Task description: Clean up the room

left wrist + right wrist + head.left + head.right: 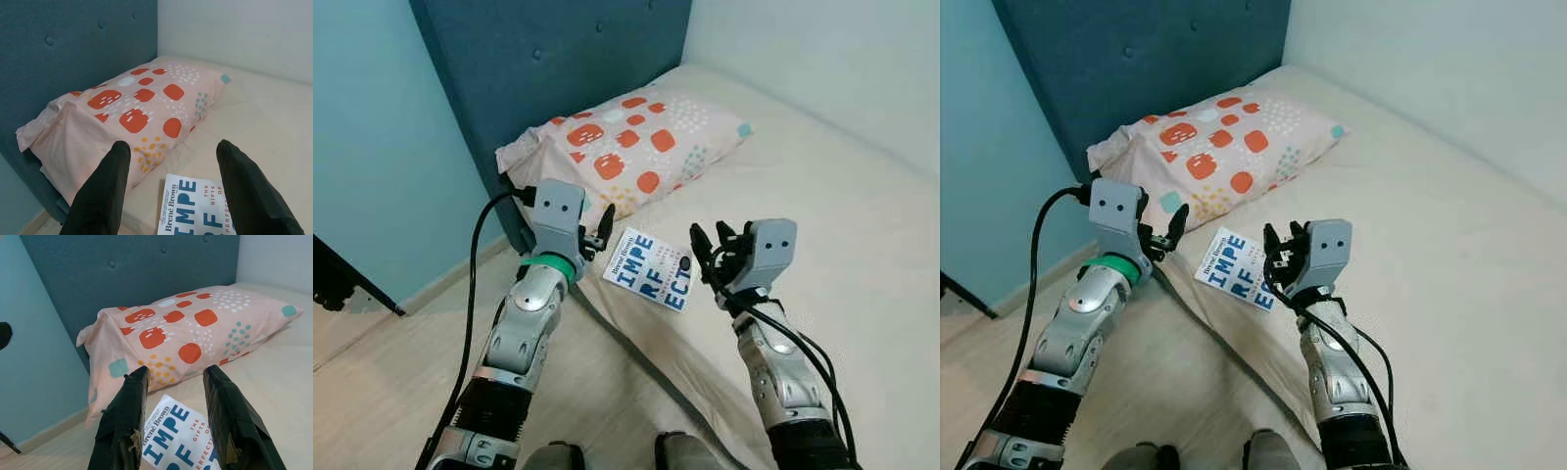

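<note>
A white book (pixel 652 269) with large blue letters lies flat on the bed, close to the mattress edge and just in front of the pillow (pixel 628 145). The pillow is pale pink with orange patches and rests against the headboard. My left gripper (pixel 597 235) hovers open just left of the book, over the bed's edge. Held up just right of the book, my right gripper (pixel 713 247) is also open. In the left wrist view the book (pixel 195 208) lies below the spread fingers (pixel 105 191). The right wrist view has the book (pixel 178 435) between and beyond its fingers (pixel 124 421).
A dark blue padded headboard (pixel 558 59) rises behind the pillow, with a teal wall (pixel 382 147) to its left. The beige mattress (pixel 842 225) stretches away to the right. Light wood floor (pixel 401 372) runs beside the bed, with a dark object (pixel 337 279) at the far left.
</note>
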Motion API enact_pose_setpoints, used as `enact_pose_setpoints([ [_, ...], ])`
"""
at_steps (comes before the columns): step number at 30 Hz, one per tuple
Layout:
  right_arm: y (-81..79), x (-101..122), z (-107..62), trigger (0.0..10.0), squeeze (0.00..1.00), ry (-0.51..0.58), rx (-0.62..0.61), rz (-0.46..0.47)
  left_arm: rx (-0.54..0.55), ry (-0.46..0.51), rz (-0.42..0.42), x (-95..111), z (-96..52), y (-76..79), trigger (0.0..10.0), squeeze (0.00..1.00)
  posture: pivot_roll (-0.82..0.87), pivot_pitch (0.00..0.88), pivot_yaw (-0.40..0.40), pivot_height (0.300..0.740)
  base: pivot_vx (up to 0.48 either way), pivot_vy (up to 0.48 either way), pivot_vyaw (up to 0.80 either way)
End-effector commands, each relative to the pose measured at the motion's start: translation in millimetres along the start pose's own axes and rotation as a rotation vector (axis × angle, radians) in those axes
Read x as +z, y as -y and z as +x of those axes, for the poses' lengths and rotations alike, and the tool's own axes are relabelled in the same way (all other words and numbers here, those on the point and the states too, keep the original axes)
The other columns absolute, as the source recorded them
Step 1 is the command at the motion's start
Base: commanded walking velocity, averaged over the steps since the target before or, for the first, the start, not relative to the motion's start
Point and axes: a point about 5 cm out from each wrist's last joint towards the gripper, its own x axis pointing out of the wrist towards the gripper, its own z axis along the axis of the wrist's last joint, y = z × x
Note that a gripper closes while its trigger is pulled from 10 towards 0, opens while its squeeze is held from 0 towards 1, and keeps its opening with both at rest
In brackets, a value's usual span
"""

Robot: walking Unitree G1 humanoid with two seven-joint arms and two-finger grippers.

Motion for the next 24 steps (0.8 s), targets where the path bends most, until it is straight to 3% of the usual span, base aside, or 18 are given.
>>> enact_pose_setpoints([
  [1, -0.8, -4.1, -1.2, 10.0, 0.00, -0.012, 0.000, -0.005, 0.006, -0.036, 0.005, -7.8, -2.8, 0.0, 10.0, 0.00, -0.06, 0.026, 0.040, 0.740, 0.000, 0.000, 0.00],
  [8, 1.0, -6.0, -1.4, 10.0, 0.00, -0.023, -0.006, -0.003, 0.005, -0.039, 0.006, -8.2, -2.6, 0.8, 10.0, 0.00, -0.06, 0.029, 0.041, 0.740, 0.000, 0.000, -0.13],
  [24, 2.2, -8.2, 0.2, 10.0, 0.00, -0.026, -0.016, 0.022, -0.027, -0.101, -0.035, -12.9, -1.8, 7.0, 10.0, 0.00, -0.06, 0.025, 0.041, 0.740, 0.000, 0.000, -0.78],
])
